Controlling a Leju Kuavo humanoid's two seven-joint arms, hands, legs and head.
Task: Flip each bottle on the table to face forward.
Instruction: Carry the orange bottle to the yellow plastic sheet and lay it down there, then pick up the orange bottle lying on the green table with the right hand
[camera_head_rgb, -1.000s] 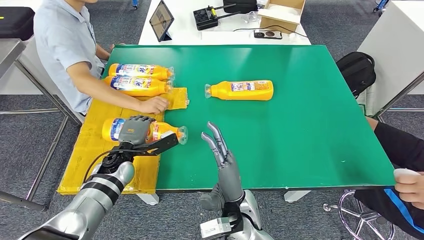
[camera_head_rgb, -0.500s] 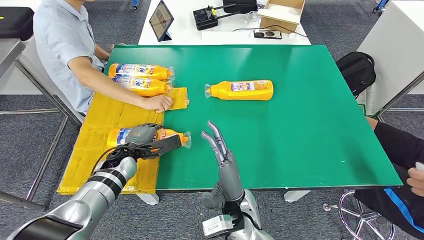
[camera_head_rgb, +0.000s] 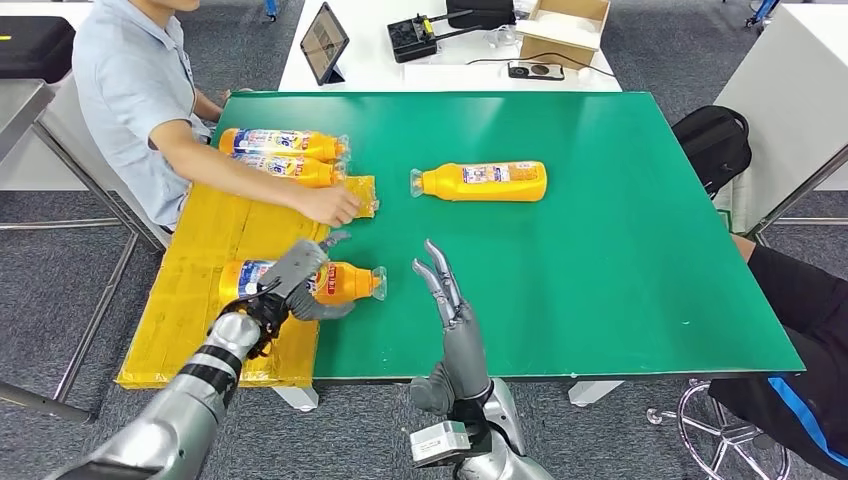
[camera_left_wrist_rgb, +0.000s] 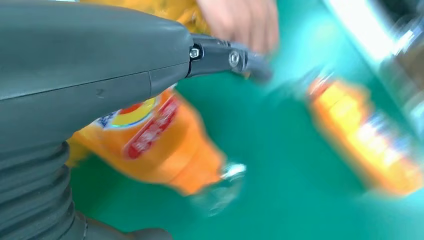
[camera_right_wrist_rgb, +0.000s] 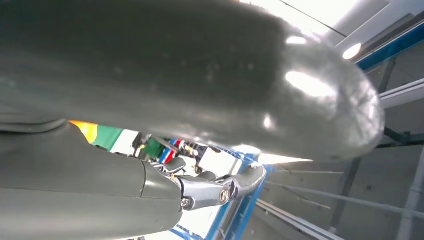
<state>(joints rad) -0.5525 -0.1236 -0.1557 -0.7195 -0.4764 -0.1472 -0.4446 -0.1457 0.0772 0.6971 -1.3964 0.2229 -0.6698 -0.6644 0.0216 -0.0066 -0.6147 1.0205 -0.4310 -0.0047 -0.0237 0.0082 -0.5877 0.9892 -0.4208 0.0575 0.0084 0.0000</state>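
Head view shows a wide green tabletop (camera_head_rgb: 600, 260) with a yellow cardboard mat (camera_head_rgb: 205, 270) at its left, seemingly a staging spot, since two orange plastic bottles (camera_head_rgb: 285, 143) lie at the mat's upper end beside a seated person's forearm and another orange labelled bottle (camera_head_rgb: 310, 281) lies at lower left with its cap pointing right. A fourth orange bottle (camera_head_rgb: 483, 181) lies alone at upper centre (probably awaiting its flip). The left hand (camera_head_rgb: 300, 278) opens and lifts away from the lower-left bottle, while the right hand (camera_head_rgb: 447, 300) stands spread and upright, holding nothing.

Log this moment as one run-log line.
left hand: releases near bottle | right hand: raised, holds nothing | person's hand: beside far bottles
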